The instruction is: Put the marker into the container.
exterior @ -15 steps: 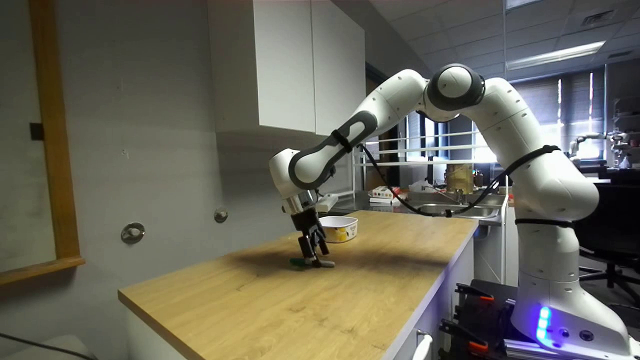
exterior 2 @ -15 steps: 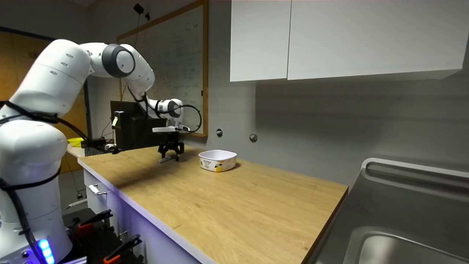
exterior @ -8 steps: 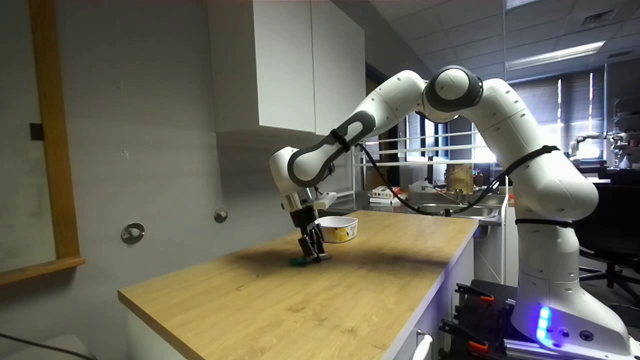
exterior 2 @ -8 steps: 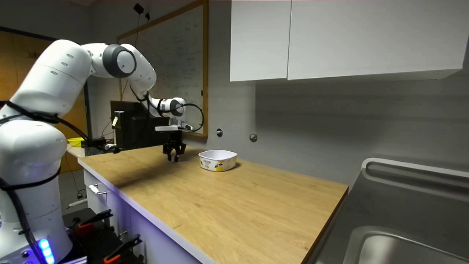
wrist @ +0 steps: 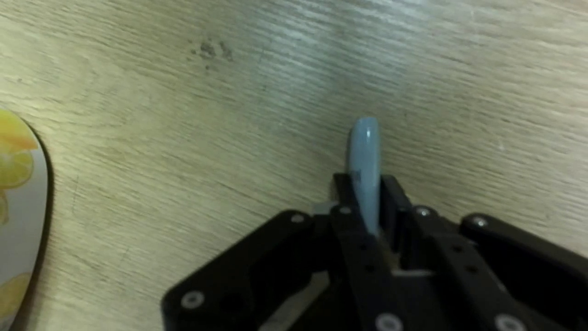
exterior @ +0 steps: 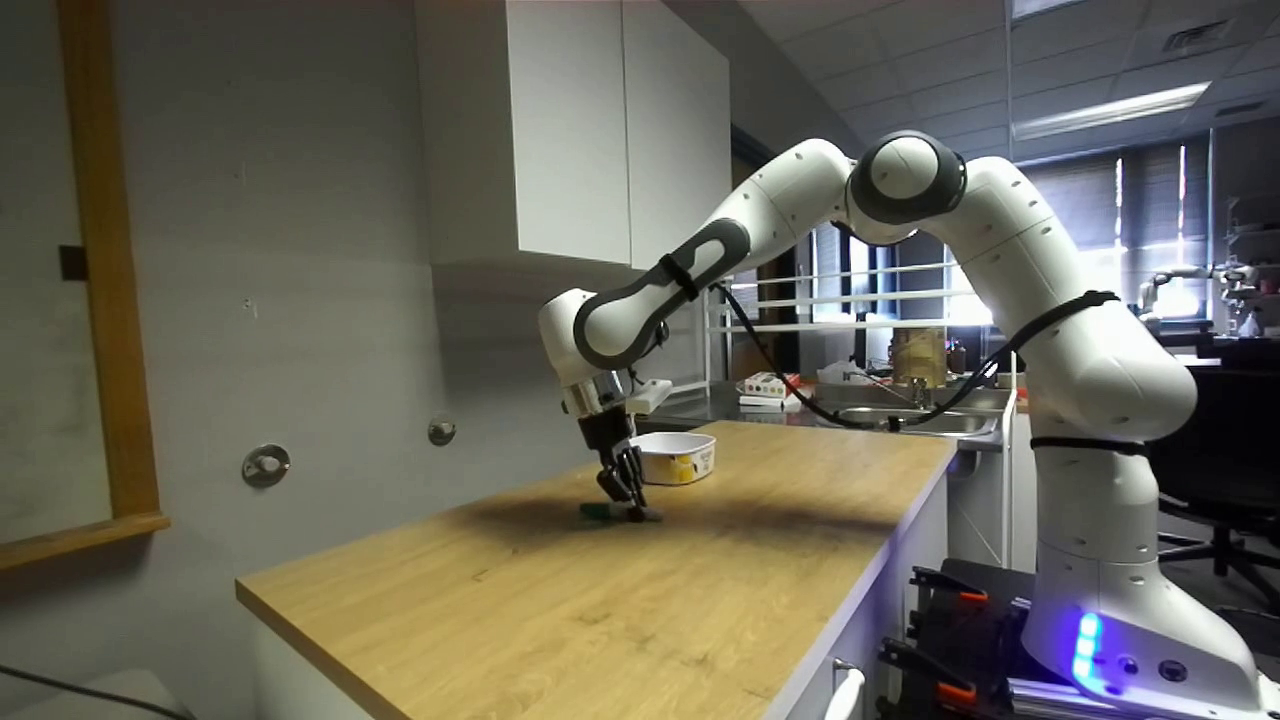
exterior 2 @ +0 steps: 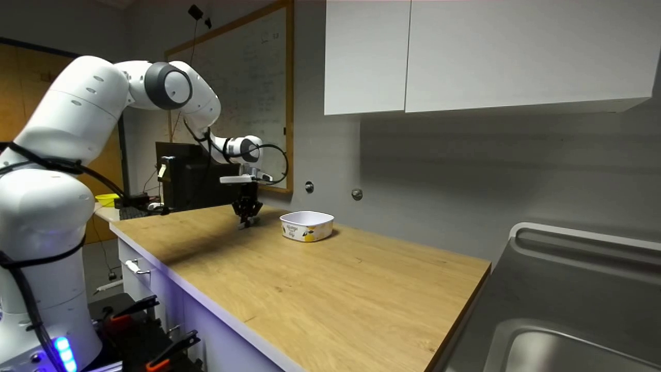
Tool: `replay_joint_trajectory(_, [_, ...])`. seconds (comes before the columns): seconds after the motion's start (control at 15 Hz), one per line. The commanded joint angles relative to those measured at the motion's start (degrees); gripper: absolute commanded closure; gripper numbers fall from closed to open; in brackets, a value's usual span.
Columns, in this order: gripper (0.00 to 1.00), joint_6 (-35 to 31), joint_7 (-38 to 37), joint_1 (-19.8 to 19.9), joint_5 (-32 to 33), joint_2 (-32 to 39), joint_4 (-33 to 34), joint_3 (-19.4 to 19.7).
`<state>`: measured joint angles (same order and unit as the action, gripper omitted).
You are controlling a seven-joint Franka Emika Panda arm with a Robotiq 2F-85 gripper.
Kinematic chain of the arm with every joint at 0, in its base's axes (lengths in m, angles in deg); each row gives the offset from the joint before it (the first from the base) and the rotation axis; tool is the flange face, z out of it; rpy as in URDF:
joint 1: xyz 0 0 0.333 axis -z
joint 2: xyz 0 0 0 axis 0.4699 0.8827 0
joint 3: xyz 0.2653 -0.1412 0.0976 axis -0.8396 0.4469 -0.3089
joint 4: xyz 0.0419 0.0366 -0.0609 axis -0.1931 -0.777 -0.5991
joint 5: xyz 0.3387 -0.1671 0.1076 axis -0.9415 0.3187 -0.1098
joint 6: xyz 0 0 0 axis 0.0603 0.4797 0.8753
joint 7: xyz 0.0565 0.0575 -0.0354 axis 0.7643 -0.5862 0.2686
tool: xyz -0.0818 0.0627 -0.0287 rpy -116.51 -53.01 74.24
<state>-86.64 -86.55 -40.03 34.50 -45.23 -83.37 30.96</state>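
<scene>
My gripper (wrist: 367, 186) is shut on the marker (wrist: 366, 154), gripping it across its pale grey body; one rounded end juts out past the fingertips in the wrist view. The green end of the marker (exterior: 597, 511) shows to one side of the gripper (exterior: 635, 510) in an exterior view. The marker lies roughly level, at or just above the tabletop; which of the two I cannot tell. The container, a low white bowl with a lemon print (exterior: 680, 462), stands upright beyond the gripper there. It appears as well as the bowl (exterior 2: 308, 228) beside the gripper (exterior 2: 246, 221), and its wall (wrist: 27, 230) edges into the wrist view.
The wooden tabletop (exterior 2: 320, 289) runs along a grey wall, with a white wall cabinet (exterior: 600, 130) overhead. A metal sink unit (exterior 2: 568, 305) adjoins one end of the table. Two round wall fittings (exterior 2: 357, 194) stick out behind the table.
The jaws have gone from open around the marker to shut on it. Gripper and marker sit about as high as half a second ago. The container has stayed put.
</scene>
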Motion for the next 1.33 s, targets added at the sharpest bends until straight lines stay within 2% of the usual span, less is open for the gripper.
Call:
replay_joint_trajectory(0.0, [0.93, 0.21, 0.23, -0.25, -1.11, 0.73, 0.37, 0.45])
replay_joint_trajectory(0.33, [0.92, 1.56, -2.20, -1.53, -0.55, -3.36, -1.71, 0.27])
replay_joint_trajectory(0.73, [0.92, 4.21, -4.60, -3.68, 0.42, -11.62, -5.45, -0.61])
replay_joint_trajectory(1.27, [0.93, 9.70, -3.53, -1.12, 4.79, -15.74, -0.25, 0.86])
